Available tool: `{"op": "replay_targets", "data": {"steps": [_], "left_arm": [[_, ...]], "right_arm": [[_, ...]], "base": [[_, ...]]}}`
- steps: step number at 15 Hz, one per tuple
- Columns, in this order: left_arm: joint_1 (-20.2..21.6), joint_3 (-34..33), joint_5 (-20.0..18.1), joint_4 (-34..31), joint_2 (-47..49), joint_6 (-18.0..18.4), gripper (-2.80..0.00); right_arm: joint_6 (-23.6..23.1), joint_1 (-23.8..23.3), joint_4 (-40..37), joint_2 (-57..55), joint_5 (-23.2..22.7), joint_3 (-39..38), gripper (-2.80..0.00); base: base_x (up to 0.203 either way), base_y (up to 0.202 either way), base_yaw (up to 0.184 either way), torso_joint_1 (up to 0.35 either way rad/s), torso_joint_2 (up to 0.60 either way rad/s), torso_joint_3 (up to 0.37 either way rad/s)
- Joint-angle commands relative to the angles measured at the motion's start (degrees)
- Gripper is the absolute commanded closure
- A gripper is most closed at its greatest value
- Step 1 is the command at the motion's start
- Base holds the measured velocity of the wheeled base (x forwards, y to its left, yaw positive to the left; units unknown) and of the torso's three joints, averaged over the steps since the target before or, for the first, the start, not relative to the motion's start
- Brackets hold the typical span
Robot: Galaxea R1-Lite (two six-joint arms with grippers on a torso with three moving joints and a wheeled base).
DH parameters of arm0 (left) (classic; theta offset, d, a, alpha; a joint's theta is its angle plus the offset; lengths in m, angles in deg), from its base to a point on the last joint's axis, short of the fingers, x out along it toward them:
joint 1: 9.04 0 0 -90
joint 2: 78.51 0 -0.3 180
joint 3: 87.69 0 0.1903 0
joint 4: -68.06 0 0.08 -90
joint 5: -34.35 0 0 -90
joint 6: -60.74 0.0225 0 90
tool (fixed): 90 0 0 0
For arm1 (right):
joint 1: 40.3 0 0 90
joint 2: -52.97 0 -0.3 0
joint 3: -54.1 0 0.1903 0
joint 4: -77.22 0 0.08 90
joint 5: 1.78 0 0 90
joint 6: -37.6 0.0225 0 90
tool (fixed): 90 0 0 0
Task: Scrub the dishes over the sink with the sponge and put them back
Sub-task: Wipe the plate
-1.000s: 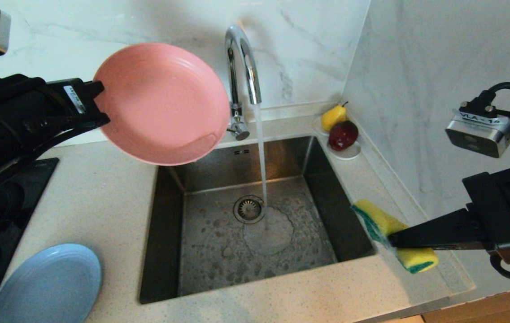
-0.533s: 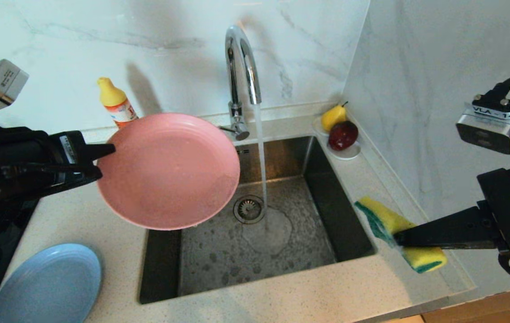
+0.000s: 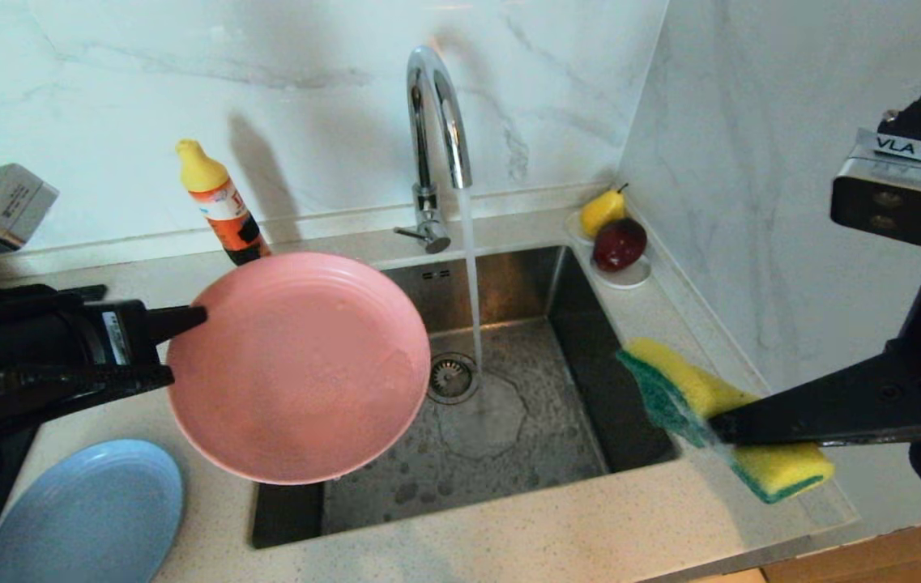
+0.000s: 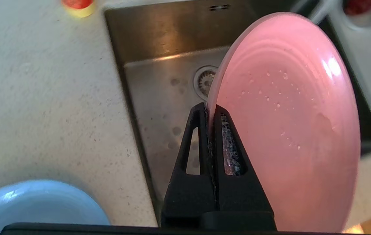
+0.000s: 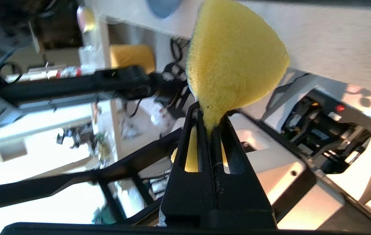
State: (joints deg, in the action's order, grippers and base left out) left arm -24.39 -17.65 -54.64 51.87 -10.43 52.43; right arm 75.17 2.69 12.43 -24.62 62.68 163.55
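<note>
The left gripper is pinched tight on the left rim of the pink plate, holding it out over the left half of the sink, nearly flat, hollow side up. From the wrist you can see the rim wedged between the two black fingers and a scatter of water beads on the pink face, so it looks wet. The tap is running, a thin stream falling just right of the drain strainer, and the plate sits just left of that stream, not under it.

The right gripper is clamped hard on the sponge, squeezing its middle so both yellow ends bulge out (the green scouring side faces the basin). It hangs over the near right corner of the sink, well apart from the plate.

My guess is the step in hand is bringing plate and sponge together for the scrub. The next move calls for the right arm to swing the sponge left across the basin onto the plate's face, while the left arm holds the plate firm against the push, since a grip on one edge alone could let it pivot.

The blue plate waits on the counter at the near left, and a detergent bottle stands by the far wall. I can't see the bowl.
</note>
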Motion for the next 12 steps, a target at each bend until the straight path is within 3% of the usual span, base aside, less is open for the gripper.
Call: {"op": "replay_targets", "data": {"steps": [1, 5, 8, 12], "left_arm": [[-1.98, -3.02, -1.44, 3.74, -1.26, 1.23, 0.00], [-7.84, -4.95, -1.85, 6.72, -1.26, 5.71, 0.00], [-10.01, -6.47, -1.80, 8.21, -1.43, 7.48, 0.00], [-12.75, -11.95, -1.71, 17.05, -0.84, 12.76, 0.00]], "right_arm": [[0.22, 2.84, -0.34, -2.56, -0.37, 1.57, 0.00], [0.35, 8.25, -0.22, -6.83, -0.30, 3.37, 0.00], [0.36, 11.06, -0.15, -10.33, -0.17, 5.28, 0.00], [0.01, 14.84, -0.07, -15.70, 0.05, 8.04, 0.00]], "base": [[0.000, 0.000, 0.000, 0.000, 0.00, 0.000], [0.000, 0.000, 0.000, 0.000, 0.00, 0.000], [0.000, 0.000, 0.000, 0.000, 0.00, 0.000], [0.000, 0.000, 0.000, 0.000, 0.00, 0.000]]}}
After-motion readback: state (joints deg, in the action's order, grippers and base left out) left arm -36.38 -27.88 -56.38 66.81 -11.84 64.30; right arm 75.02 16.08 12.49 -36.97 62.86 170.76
